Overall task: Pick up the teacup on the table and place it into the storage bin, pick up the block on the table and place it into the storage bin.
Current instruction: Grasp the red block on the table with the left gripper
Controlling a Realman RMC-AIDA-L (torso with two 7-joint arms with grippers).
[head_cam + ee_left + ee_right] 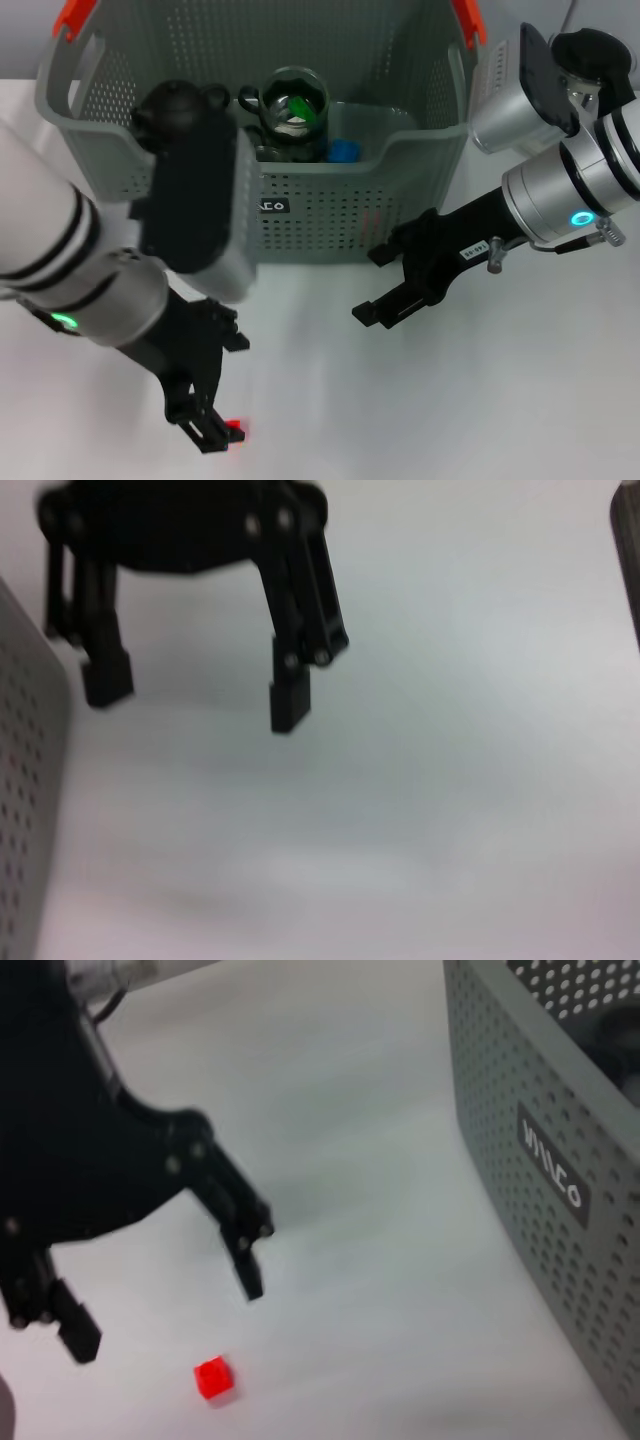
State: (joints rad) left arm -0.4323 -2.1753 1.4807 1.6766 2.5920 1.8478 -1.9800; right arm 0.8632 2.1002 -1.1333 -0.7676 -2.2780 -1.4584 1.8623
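The small red block [236, 430] [213, 1378] lies on the white table near its front edge. My left gripper [207, 430] [165, 1310] hovers right by it, open, with nothing between its fingers; the block sits just past the fingertips. The teacup [292, 108], dark with green inside, stands in the grey-green storage bin [330, 215] [540, 1110] at the back. My right gripper [372, 285] [197, 695] hangs open and empty in front of the bin's front wall.
A blue object [345, 151] lies in the bin beside the teacup. Orange handle pieces [76, 18] top the bin's corners. The bin wall [25, 780] stands close to the right gripper. White table [450, 400] stretches to the front right.
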